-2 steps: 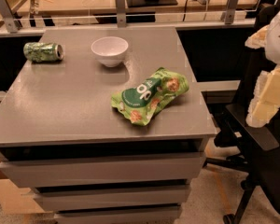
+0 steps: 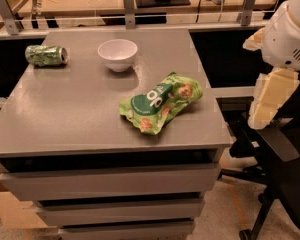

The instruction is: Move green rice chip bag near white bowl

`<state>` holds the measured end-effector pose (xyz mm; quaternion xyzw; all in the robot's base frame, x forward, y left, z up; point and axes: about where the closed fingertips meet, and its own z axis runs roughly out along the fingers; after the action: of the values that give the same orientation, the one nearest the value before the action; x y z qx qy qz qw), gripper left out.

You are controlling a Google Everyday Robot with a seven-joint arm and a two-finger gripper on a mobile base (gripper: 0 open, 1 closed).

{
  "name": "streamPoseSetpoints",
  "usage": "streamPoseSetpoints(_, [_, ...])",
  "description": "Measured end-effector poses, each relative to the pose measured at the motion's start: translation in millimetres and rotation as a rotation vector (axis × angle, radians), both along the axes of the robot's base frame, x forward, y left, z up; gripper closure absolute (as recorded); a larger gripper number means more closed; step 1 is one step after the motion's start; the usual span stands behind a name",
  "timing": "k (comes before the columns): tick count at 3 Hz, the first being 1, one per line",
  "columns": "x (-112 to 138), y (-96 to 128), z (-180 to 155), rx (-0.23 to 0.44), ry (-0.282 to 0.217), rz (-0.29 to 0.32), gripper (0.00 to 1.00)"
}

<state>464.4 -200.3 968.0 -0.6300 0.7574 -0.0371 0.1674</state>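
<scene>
Grey desk: green rice chip bag lies slantwise, left of my end effector, whose state I cannot tell.

Flat green rice chip bag, upright white bowl behind, end effector at right.

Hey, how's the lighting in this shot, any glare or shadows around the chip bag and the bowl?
Camera view: warm, yellowish light; the green rice chip bag casts only a thin soft shadow on the table; the white bowl is bright, with a small shadow at its base; the gripper, off the table's right side, looks strongly lit.
</scene>
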Motion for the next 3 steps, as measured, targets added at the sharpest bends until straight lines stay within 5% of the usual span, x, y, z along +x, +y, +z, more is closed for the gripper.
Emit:
streamPoseSetpoints(1, [42.0,43.4,-26.9,-0.023,0.016,0.161,0.0])
streamPoseSetpoints(3, [66.5,94.8,-50.7,-0.053,0.036,0.327,0.0])
